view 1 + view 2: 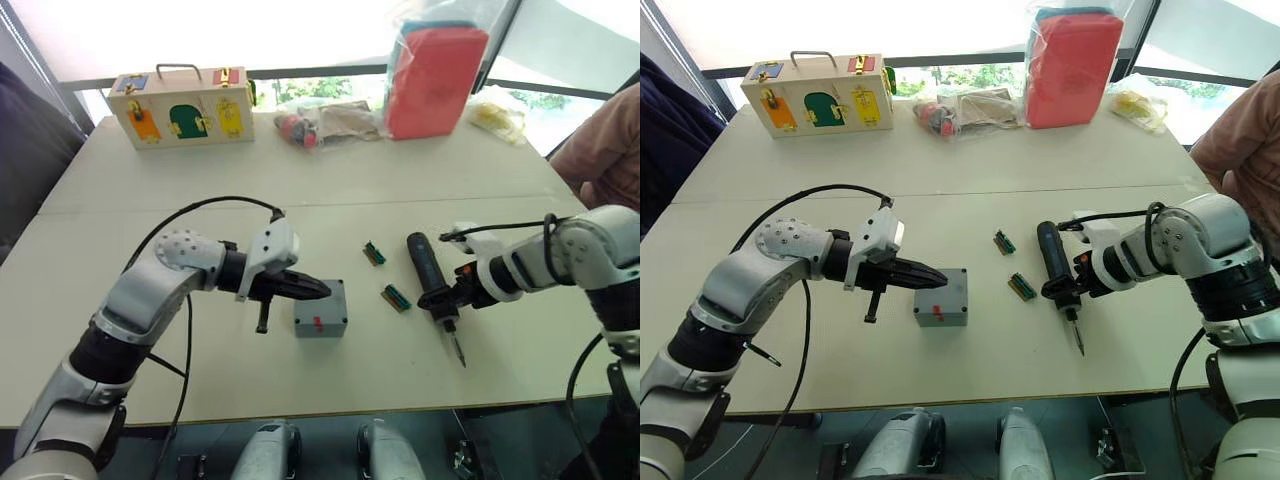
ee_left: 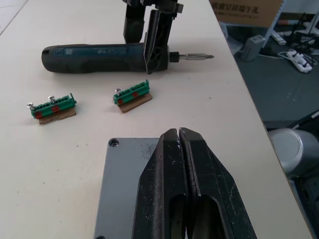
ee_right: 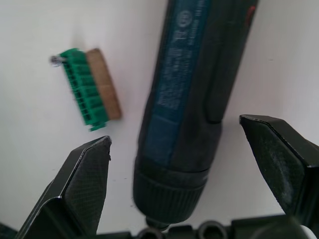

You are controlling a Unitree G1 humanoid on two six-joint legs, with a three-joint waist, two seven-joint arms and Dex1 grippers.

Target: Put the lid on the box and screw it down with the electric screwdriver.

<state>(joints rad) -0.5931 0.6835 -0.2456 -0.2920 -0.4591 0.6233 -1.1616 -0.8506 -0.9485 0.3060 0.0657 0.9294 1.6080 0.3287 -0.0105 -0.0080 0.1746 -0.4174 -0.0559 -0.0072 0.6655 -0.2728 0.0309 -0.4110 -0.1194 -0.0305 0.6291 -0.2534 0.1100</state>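
From the head camera, one big pale table (image 1: pixel 330 190) holds everything. One small grey box (image 1: pixel 321 311) with a red mark on its side sits near the front middle. The lid (image 2: pixel 119 189) is on top of it, seen as a flat grey plate.

The left gripper (image 1: pixel 318 290) has its two black fingers pressed tight together, holding nothing. The tips rest just over the top of the box.

One electric screwdriver (image 1: pixel 428 276) lies flat on the table to the right of the box, with its thin metal bit pointing toward the front edge. The right gripper (image 1: pixel 447 297) is at the bit end of it.

Two small green pieces (image 1: pixel 374 253) lie between the box and the screwdriver. At the back stand one wooden box (image 1: pixel 182 106) with coloured doors, one red bag (image 1: pixel 436 78) and a few plastic bags. One person's sleeve (image 1: pixel 605 150) shows at the right edge.

In the left wrist view, the closed fingers (image 2: pixel 169 184) lie over the lid. One screw hole shows in the lid's corner. Beyond are the two green pieces and the screwdriver.

In the right wrist view, the two fingers (image 3: pixel 82 184) are spread wide, one on each side of the screwdriver. They do not touch it. One green piece lies beside it.
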